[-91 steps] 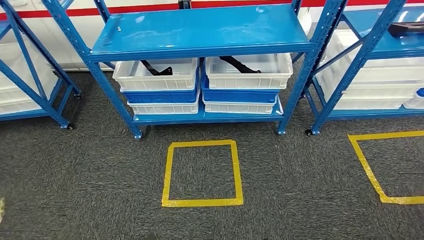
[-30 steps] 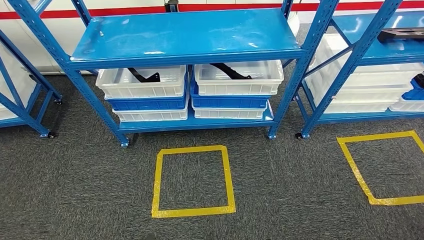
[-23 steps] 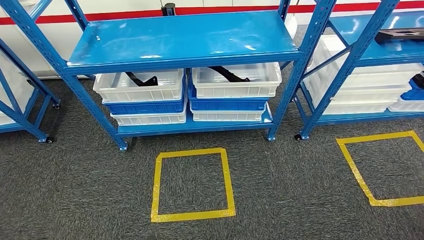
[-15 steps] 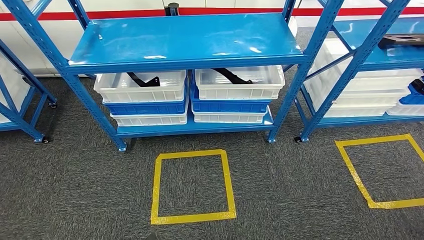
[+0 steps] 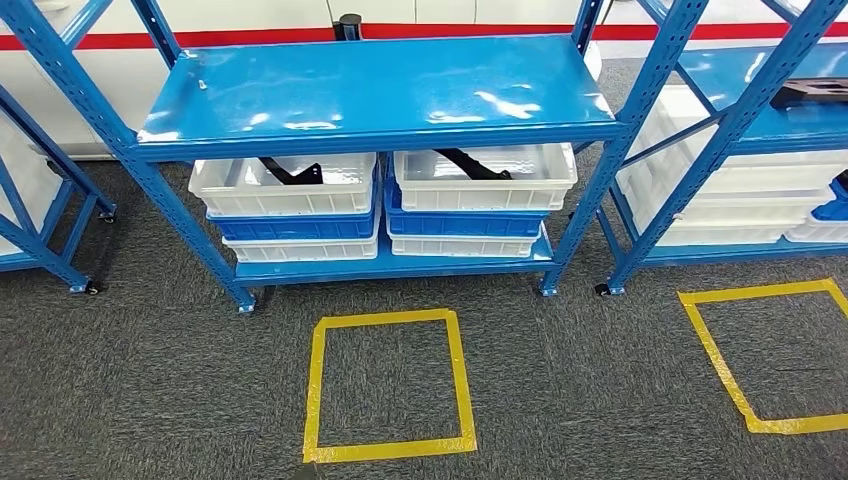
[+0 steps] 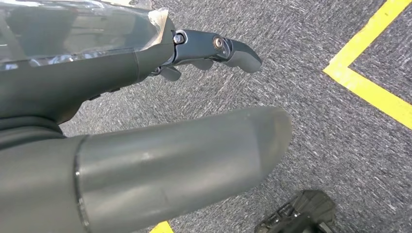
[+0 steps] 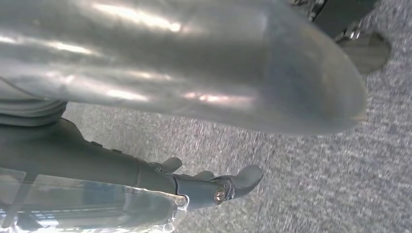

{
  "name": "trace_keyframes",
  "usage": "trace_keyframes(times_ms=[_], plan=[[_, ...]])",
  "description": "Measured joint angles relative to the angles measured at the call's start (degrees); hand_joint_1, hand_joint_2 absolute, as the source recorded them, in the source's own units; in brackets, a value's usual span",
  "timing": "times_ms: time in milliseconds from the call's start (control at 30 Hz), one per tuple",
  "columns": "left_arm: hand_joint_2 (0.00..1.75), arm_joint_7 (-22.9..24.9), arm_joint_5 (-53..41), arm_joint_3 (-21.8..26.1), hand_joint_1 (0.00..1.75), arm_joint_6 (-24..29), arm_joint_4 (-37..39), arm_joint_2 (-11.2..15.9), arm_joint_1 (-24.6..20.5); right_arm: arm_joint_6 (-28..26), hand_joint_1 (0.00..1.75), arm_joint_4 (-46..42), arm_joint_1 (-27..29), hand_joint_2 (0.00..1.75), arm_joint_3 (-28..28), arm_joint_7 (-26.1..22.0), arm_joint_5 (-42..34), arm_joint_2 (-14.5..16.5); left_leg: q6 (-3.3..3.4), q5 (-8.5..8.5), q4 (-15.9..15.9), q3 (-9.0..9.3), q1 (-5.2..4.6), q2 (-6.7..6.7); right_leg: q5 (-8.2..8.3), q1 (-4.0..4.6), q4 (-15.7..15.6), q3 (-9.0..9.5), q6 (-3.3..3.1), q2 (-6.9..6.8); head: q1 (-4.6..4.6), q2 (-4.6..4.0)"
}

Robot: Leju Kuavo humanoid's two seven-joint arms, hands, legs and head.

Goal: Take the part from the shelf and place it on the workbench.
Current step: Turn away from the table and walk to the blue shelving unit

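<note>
Blue shelf [image 5: 380, 85] seen above a carpet.
Black parts [image 5: 292, 172] lie in white bins [image 5: 285, 188]; both robot hands, left [image 6: 145, 160] and right [image 7: 184, 82], hang spread, holding nothing.

Overhead lighting is bright and even. White glare patches lie on the shelf [image 5: 380, 85]; beneath it, light reaches the bins [image 5: 285, 185]. The head view is sharp, with uprights leaning outward at the edges. Both wrist views show a blurred, out-of-focus thumb [image 6: 184, 160]; the carpet [image 7: 301, 184] is smeared only in the right one.
</note>
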Motion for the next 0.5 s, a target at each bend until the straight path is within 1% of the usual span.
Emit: trace_keyframes(times_ms=[33,67,100,133,167,200,233,267,300,333,367,400,467,500], plan=[[0.00,0.0,0.0,0.0,0.00,0.0,-0.1,0.0,0.0,0.0,0.00,0.0,0.0,0.00,-0.1,0.0,0.1,0.0,-0.33,-0.50,0.7,-0.13,0.07,0.04,-0.14,-0.27,-0.2,0.32,-0.42,0.02,-0.04,-0.01],[0.00,0.0,0.0,-0.1,0.00,0.1,-0.2,0.0,-0.1,0.0,0.00,-0.1,0.0,0.00,-0.2,0.0,0.1,0.0,-0.71,-1.45,2.4,-0.83,0.18,0.07,-0.30,-0.57,-0.3,0.70,-0.84,0.03,-0.10,-0.01],[0.00,0.0,0.0,-0.2,0.00,0.1,-0.3,-0.1,-0.1,0.0,0.00,-0.1,-0.1,0.00,-0.3,0.0,0.2,0.0,-1.06,-2.80,5.3,-2.28,0.34,0.10,-0.50,-0.72,-0.4,1.06,-1.24,0.03,-0.16,-0.01],[0.00,0.0,0.0,-0.2,0.00,0.1,-0.3,-0.1,0.0,0.0,0.00,-0.1,-0.1,0.00,-0.4,0.0,0.2,0.1,-1.41,-4.38,9.2,-4.51,0.49,0.12,-0.77,-0.69,-0.4,1.33,-1.60,0.00,-0.21,-0.01],[0.00,0.0,0.0,-0.2,0.00,0.1,-0.3,-0.1,0.1,-0.1,0.00,-0.1,-0.1,0.00,-0.5,-0.1,0.3,0.1,-1.69,-5.63,13.1,-6.96,0.68,0.14,-0.99,-0.68,-0.4,1.55,-1.78,0.01,-0.22,0.00],[0.00,0.0,0.0,-0.2,0.00,0.1,-0.3,0.0,0.2,-0.1,0.00,-0.1,-0.1,0.00,-0.6,-0.1,0.3,0.2,-1.92,-6.01,15.8,-9.00,0.85,0.17,-1.25,-0.68,-0.4,1.80,-1.85,0.05,-0.22,0.00],[0.00,0.0,0.0,-0.2,0.00,0.1,-0.3,0.0,0.2,-0.1,0.00,-0.1,0.0,0.00,-0.7,-0.1,0.3,0.2,-2.08,-5.12,16.5,-10.14,1.02,0.22,-1.55,-0.72,-0.4,2.12,-1.79,0.12,-0.22,0.00],[0.00,0.0,0.0,-0.2,0.00,0.1,-0.3,0.0,0.3,-0.1,0.00,-0.1,0.0,0.00,-0.7,-0.1,0.3,0.2,-2.17,-3.07,14.8,-10.06,1.19,0.26,-1.88,-0.78,-0.4,2.55,-1.61,0.21,-0.23,0.00],[0.00,0.0,0.0,-0.2,0.00,0.1,-0.3,0.0,0.3,-0.1,0.00,-0.1,0.1,0.00,-0.8,-0.1,0.3,0.2,-2.21,-0.29,11.3,-8.95,1.35,0.31,-2.28,-0.86,-0.4,3.09,-1.37,0.30,-0.23,0.00],[0.00,0.0,0.0,-0.3,0.00,0.1,-0.3,0.0,0.3,-0.1,0.00,-0.1,0.1,0.00,-0.8,-0.1,0.3,0.3,-2.19,2.10,7.4,-7.42,1.47,0.32,-2.68,-0.88,-0.4,3.48,-1.07,0.37,-0.21,0.00],[0.00,0.0,0.0,-0.3,0.00,0.1,-0.3,0.0,0.2,-0.1,0.00,-0.1,0.0,0.00,-0.8,-0.1,0.4,0.3,-2.05,3.53,4.2,-5.99,1.44,0.29,-3.10,-0.74,-0.4,3.73,-0.69,0.44,-0.24,0.00],[0.00,0.0,0.0,-0.3,0.00,0.1,-0.3,0.0,0.2,-0.1,0.00,-0.1,0.0,0.00,-0.9,-0.1,0.4,0.3,-1.81,4.11,2.2,-5.04,1.32,0.25,-3.44,-0.62,-0.4,3.82,-0.32,0.45,-0.24,-0.01],[0.00,0.0,0.0,-0.3,0.00,0.1,-0.4,0.0,0.2,-0.1,0.00,-0.1,-0.1,0.00,-1.0,-0.1,0.4,0.3,-1.06,3.64,1.4,-4.52,0.87,0.17,-3.80,-0.45,-0.7,3.93,0.43,0.47,-0.29,-0.01],[0.00,0.0,0.0,-0.3,0.00,0.1,-0.4,0.0,0.2,-0.1,0.00,-0.2,-0.1,0.00,-1.1,-0.1,0.4,0.3,-0.61,3.63,1.2,-4.37,0.86,0.13,-3.91,-0.46,-0.9,4.11,0.74,0.41,-0.28,-0.01]])
